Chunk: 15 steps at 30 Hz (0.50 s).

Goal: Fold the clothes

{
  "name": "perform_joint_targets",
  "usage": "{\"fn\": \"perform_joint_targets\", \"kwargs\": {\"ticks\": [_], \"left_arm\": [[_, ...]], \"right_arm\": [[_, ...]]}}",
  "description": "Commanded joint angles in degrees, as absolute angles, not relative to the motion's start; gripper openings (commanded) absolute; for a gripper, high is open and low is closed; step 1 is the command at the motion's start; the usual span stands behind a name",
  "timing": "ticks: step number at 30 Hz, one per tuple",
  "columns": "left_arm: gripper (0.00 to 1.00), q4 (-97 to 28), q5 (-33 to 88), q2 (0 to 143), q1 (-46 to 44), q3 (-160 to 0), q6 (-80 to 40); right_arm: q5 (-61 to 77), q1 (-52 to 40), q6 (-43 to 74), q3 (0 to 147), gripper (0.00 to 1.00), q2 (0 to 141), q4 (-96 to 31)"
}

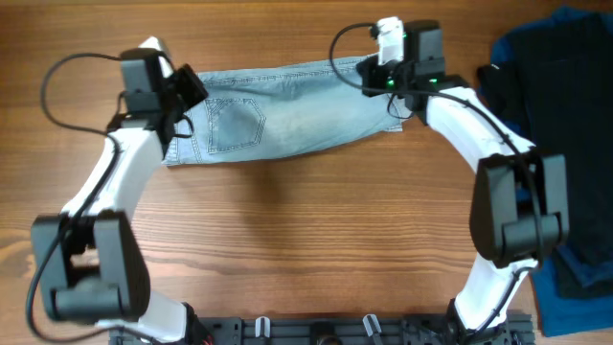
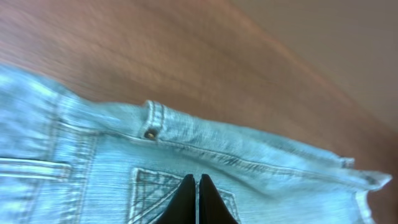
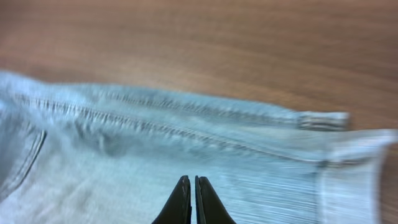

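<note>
Two arms rose from their mounts at the near edge of the table (image 1: 306, 220), with bare wood between them and the work. Beyond that, at the far middle of the table, the denim shorts (image 1: 287, 110) lay flat as one long strip running left to right. The waistband was to the left and the leg hem to the right. They seemed already doubled lengthways, since only one back pocket (image 1: 235, 125) showed.

The left gripper (image 2: 198, 182) sat over the waist end and the right gripper (image 3: 192, 182) over the leg end, one at each short side. I judged that spacing to be a setup for carrying one end across to the other.

In both wrist views the fingers stood narrow, tips almost meeting with only a hairline slit. No cloth showed between them, and I could not tell whether they pinched a layer underneath.

The fabric was a pale, washed-out blue with double-stitched seams. A small metal rivet (image 2: 149, 133) sat near the waistband, and a turned, paler hem (image 3: 354, 155) finished the leg end. It looked stiff enough to hold a crease.

Along the right edge, apart from the shorts, lay a black garment (image 1: 575, 105) and a dark blue garment (image 1: 565, 34).
</note>
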<state>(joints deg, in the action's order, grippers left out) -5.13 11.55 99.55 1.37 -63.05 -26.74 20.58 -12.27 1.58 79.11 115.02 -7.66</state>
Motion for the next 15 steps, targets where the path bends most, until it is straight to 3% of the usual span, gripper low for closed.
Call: {"fn": "perform_joint_targets", "kwargs": {"ticks": [1, 15], "left_arm": [[0.04, -1.98, 12.58, 104.25, -0.38, -63.24, -25.65], [0.04, 12.23, 4.01, 117.23, -0.47, -63.24, -25.67]], "right_arm": [[20.78, -14.06, -1.63, 79.48, 0.04, 118.89, -6.85], [9.93, -14.28, -1.3, 79.5, 0.04, 132.07, 13.93]]}}
